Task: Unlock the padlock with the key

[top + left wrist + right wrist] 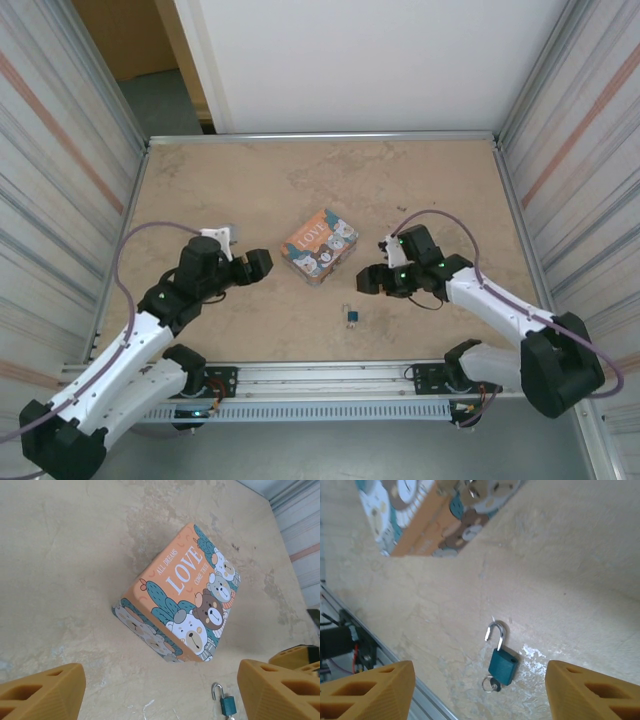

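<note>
Since the padlock (502,662) lies open on the desk (570,580), key (492,684) inserted, unlocking looks done; left gripper (260,264) and right gripper (366,281), wide and empty, should withdraw.

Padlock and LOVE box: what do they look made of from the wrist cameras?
Padlock: matte teal-blue body, likely painted metal, possibly plastic; its shackle is bare, glinting silvery metal. Key: small, silvery, probably metal too. LOVE box: smooth printed surface, rounded corners, slight sheen; tin or card, cannot tell which.

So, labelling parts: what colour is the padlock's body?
The padlock body is teal-blue; clearest in the right wrist view.
</note>
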### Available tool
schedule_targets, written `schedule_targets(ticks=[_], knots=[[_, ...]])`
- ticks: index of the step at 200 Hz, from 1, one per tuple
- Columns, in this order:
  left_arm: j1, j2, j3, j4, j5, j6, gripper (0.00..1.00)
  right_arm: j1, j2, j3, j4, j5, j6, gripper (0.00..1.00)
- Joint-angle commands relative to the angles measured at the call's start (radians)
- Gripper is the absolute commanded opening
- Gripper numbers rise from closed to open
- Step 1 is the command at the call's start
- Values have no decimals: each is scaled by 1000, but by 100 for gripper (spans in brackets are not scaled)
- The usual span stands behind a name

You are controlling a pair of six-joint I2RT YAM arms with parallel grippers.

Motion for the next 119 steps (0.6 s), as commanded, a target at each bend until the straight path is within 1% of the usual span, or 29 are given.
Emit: schedule_targets(ticks=[1,25,31,37,49,62,82,104,119], knots=[[8,-39,-12,-37,-66,27,82,-36,-76,17,-19,3,-22,73],[11,-72,-3,-68,-120,52,86,-91,-145,20,-19,53,-37,87],[11,-80,0,-78,-139,55,87,-107,-185,21,-19,71,-38,91],[11,-90,2,-85,-158,61,87,-122,-204,20,-20,92,-37,100],[12,-107,5,-97,-199,74,87,-153,-240,20,-20,136,-37,99],[12,-129,2,-103,-252,83,93,-185,-274,21,-23,186,-43,99],[12,-172,-10,-92,-344,109,98,-225,-323,13,-29,287,-64,99],[12,-214,-28,-55,-437,156,99,-264,-379,-12,-23,429,-99,99],[14,-228,-35,-33,-504,194,99,-296,-421,-38,2,497,-129,99]])
